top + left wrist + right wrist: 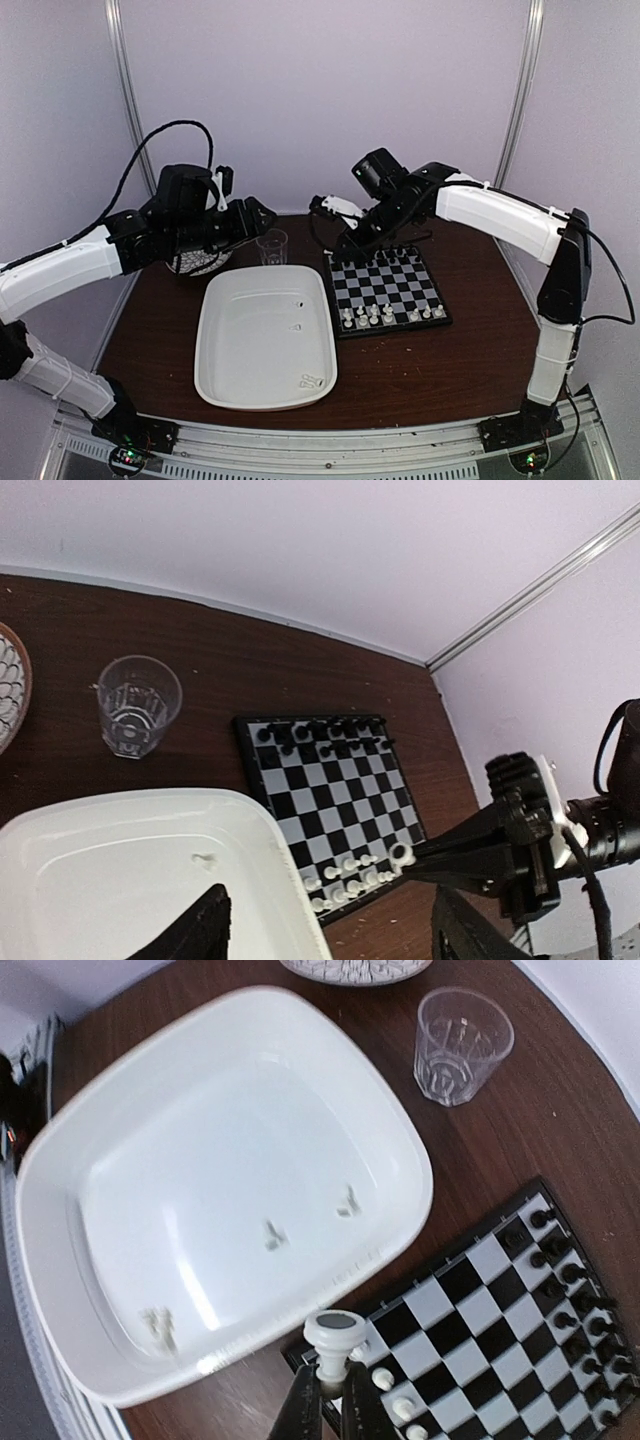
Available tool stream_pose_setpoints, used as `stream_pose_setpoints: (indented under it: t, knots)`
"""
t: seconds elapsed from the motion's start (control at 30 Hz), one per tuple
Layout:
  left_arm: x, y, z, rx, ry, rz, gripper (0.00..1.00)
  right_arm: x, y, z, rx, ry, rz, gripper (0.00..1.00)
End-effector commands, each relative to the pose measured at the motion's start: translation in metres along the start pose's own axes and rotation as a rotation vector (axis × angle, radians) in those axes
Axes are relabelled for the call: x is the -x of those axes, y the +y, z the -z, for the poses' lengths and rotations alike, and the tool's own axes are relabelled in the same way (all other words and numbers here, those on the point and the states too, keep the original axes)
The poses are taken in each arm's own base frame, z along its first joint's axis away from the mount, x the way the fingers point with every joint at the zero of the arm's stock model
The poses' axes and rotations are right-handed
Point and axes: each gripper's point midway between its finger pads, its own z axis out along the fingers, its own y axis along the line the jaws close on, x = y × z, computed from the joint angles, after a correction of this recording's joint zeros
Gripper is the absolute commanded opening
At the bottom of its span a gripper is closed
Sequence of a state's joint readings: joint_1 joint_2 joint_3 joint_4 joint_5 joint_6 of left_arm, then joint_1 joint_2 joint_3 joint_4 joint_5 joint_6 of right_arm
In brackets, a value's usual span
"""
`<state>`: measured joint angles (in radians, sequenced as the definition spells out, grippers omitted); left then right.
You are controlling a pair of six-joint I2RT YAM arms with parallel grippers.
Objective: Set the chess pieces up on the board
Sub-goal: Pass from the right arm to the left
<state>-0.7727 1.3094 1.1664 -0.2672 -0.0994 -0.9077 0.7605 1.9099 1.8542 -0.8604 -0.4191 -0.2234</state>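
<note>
Pinching a white chess piece (335, 1332) by its stem, the right gripper (333, 1385) is holding it above the tray-side edge of the board (400, 285). More white chessmen (385, 315) are standing along the board's near rows, and a few are lying in the tray (230, 340). The left gripper (335, 940) is hanging over the tray, its jaws spread wide and gripping nothing.
</note>
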Motion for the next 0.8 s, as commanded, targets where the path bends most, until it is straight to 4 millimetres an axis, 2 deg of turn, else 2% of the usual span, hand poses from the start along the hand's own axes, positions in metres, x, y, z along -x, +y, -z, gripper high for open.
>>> stream_pose_setpoints:
  t: [0.0,0.17,0.3,0.43,0.57,0.77]
  knots:
    - [0.008,0.026,0.007,0.129,-0.012,-0.155,0.69,-0.050,-0.016,0.039,-0.113,0.247,0.259,0.00]
    - [0.008,0.041,0.014,0.184,-0.021,-0.207,0.69,-0.102,-0.047,0.064,-0.237,0.550,0.482,0.00]
    - [0.006,0.051,0.019,0.207,-0.028,-0.216,0.69,-0.132,-0.061,0.082,-0.245,0.757,0.653,0.00]
    - [0.003,0.058,0.021,0.217,-0.029,-0.216,0.69,-0.149,-0.074,0.093,-0.222,0.932,0.776,0.00]
    - [0.000,0.063,0.024,0.222,-0.032,-0.214,0.69,-0.161,-0.079,0.096,-0.145,1.073,0.836,0.00]
    - [-0.007,0.071,0.027,0.223,-0.032,-0.196,0.69,-0.172,-0.087,0.090,-0.068,1.212,0.888,0.00]
